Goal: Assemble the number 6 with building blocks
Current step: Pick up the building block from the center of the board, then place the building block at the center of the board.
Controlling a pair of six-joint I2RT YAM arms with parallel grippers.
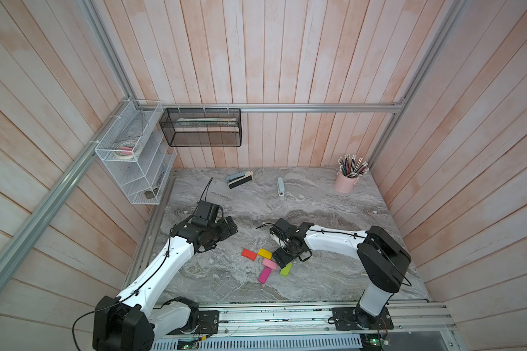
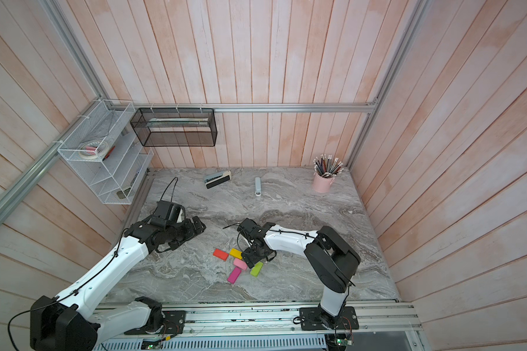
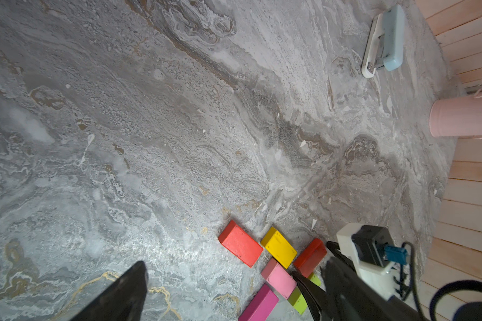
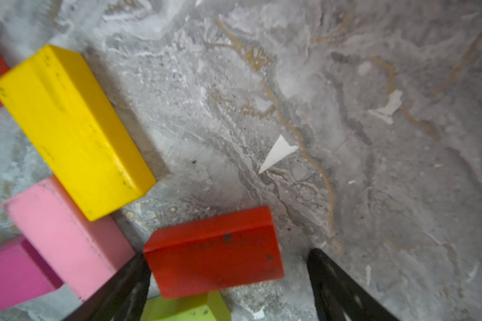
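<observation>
Right gripper (image 4: 228, 255) has its jaws spread wide, pointing down at the table (image 1: 332, 273) with a red brick (image 4: 214, 250) sitting between them. One fingertip (image 4: 139, 264) is right at the brick's end, maybe just touching; the other is clearly apart from it, so nothing's pinched.

The lime green brick (image 4: 184, 308) butts up against that red one. The yellow brick (image 4: 70, 130), the light pink brick (image 4: 64, 239) and the magenta brick (image 4: 11, 275) are bunched just beside it. The second red brick (image 1: 249, 254) sits at the far end next to the yellow one. It's all one loose cluster mid-table.

Left gripper (image 1: 229, 226) hangs well apart from the bricks, fingers open, holding nothing.

There's lots of bare marble around the cluster on all sides. The stapler (image 1: 280, 187) and the pink pencil cup (image 1: 346, 181) are way back by the wall.
</observation>
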